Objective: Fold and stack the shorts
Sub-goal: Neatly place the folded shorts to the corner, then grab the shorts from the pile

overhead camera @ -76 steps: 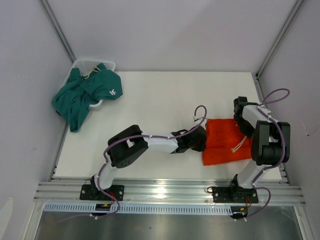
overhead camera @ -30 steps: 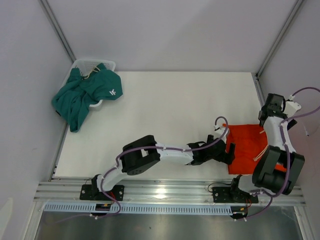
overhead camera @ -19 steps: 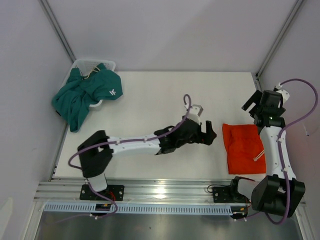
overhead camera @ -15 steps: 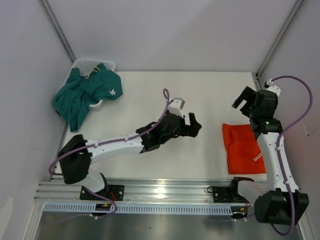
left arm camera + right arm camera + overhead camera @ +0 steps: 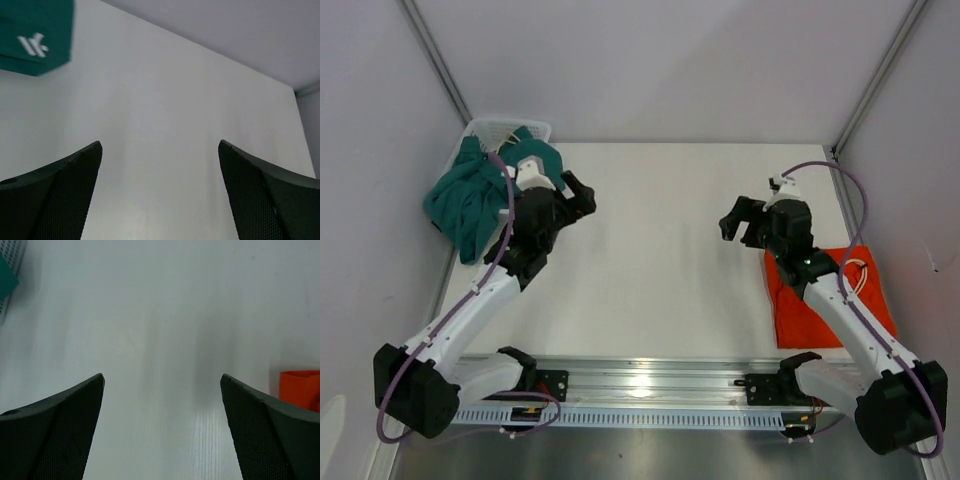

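Top external view: the teal shorts (image 5: 470,200) are a crumpled heap spilling out of the white mesh basket (image 5: 505,128) at the table's (image 5: 660,260) far left corner. The orange-red shorts (image 5: 798,312) lie folded flat near the right edge.
Left gripper (image 5: 577,193): mine, jaws spread wide, nothing in them, hanging just beside the teal heap's right side.
Right gripper (image 5: 738,216): also gaping and empty, just off the orange pair's far left corner.
Left wrist view: only the teal corner with the white logo (image 5: 32,45) shows, top left.
Right wrist view: a bit of orange at the right edge, bare table between my fingers.
Handling: soft, light, floppy cloth, so I expect it to drape and bunch rather than hold any shape.
Where to grab: probably the waistband, one corner per gripper, so it hangs flat. I'd skip the drawstring (image 5: 855,278).
Progress: orange looks done, teal not folded yet.
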Motion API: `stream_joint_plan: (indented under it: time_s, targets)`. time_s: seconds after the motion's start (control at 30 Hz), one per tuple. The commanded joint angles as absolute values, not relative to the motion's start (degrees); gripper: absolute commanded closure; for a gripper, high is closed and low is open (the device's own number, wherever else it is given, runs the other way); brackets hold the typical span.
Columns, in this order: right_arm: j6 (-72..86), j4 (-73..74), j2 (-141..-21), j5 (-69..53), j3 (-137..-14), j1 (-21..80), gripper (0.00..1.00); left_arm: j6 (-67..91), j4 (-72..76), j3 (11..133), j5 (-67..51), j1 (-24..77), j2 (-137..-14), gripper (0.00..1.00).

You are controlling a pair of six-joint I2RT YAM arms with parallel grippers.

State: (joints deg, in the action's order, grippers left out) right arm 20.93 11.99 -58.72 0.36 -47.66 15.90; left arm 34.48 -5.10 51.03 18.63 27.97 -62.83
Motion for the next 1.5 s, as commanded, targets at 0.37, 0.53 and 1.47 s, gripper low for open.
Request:
stream_joint_plan:
  time_s: [0.37, 0.53, 1.47]
  targets:
    - [19.60, -9.14, -66.18, 10.36, -37.45, 32.33, 0.00, 36.21, -14.58, 69.68, 15.64, 7.65, -82.49, 0.01]
    - [19.51, -12.83, -67.93, 10.63, -34.90, 33.31, 0.00, 37.00, -21.52, 84.43, 16.00, 3.96, -95.43, 0.01]
    - [19.60, -16.00, -71.89, 11.60, -33.31, 34.28, 0.01, 41.92, -16.88, 95.65, 18.53, -2.99, -114.00, 0.60]
